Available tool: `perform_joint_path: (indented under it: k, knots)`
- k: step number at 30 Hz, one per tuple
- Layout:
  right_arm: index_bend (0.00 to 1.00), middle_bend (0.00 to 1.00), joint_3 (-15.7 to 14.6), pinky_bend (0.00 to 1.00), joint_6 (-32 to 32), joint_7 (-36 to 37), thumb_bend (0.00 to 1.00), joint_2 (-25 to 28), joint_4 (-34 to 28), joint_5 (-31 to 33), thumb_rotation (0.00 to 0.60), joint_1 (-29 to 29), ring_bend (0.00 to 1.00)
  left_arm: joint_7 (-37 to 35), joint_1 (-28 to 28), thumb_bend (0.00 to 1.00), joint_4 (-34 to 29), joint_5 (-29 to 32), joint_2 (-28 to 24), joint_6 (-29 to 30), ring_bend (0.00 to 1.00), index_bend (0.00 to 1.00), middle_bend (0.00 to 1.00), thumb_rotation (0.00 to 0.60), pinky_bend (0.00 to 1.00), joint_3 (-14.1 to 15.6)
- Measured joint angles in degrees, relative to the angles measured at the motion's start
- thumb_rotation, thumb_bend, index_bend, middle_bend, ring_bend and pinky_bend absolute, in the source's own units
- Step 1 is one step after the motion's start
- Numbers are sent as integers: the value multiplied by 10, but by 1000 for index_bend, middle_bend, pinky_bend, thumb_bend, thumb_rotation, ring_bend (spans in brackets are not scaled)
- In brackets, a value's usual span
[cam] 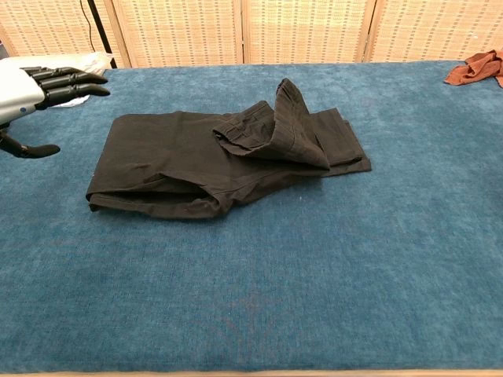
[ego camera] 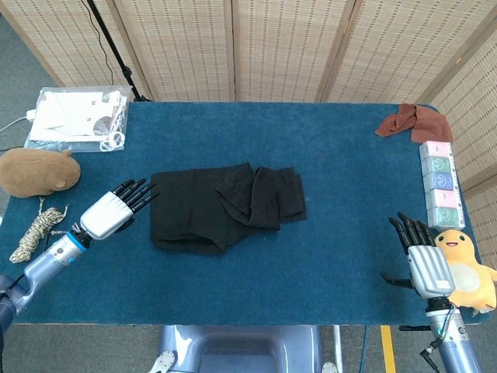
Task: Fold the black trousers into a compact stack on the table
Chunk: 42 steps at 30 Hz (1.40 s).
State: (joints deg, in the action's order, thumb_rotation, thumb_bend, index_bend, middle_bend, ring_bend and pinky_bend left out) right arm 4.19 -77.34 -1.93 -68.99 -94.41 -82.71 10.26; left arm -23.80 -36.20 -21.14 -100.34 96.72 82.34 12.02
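The black trousers (ego camera: 221,203) (cam: 212,153) lie folded in a loose stack in the middle of the blue table (ego camera: 326,171), with one flap standing up at the right part. My left hand (ego camera: 112,210) (cam: 27,90) hovers to the left of the stack, fingers straight and spread, holding nothing and apart from the cloth. Over the table's front right corner, my right hand (ego camera: 421,256) is also spread and empty, far from the trousers.
A rust-coloured cloth (ego camera: 411,122) (cam: 475,68) lies at the back right corner. Pastel boxes (ego camera: 440,184) and a yellow duck toy (ego camera: 466,268) line the right edge. At the left sit a brown plush (ego camera: 37,171), a coiled rope (ego camera: 35,231) and a plastic bag with papers (ego camera: 78,116).
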Motion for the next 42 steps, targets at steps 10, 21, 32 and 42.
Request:
perform_joint_path:
  k: [10, 21, 32, 42]
  knots:
    - [0, 0, 0, 0, 8, -2, 31, -3, 3, 5, 600, 4, 0, -27, 20, 307, 81, -19, 50, -22, 85, 10, 2, 600, 173, 21]
    - [0, 0, 1, 0, 11, 2, 32, 0, 1, 9, 600, 4, 0, -36, 6, 307, 105, -24, 89, -60, 137, 173, 128, 600, 174, 23]
    - [0, 0, 1, 0, 8, 5, 31, 3, -2, 8, 600, 4, 0, -22, -16, 307, 108, -25, 102, -93, 144, 196, 146, 600, 174, 21]
    - [0, 0, 1, 0, 1, 6, 31, 6, -5, 3, 600, 2, 0, -7, -20, 307, 110, -22, 110, -111, 143, 196, 146, 600, 174, 19]
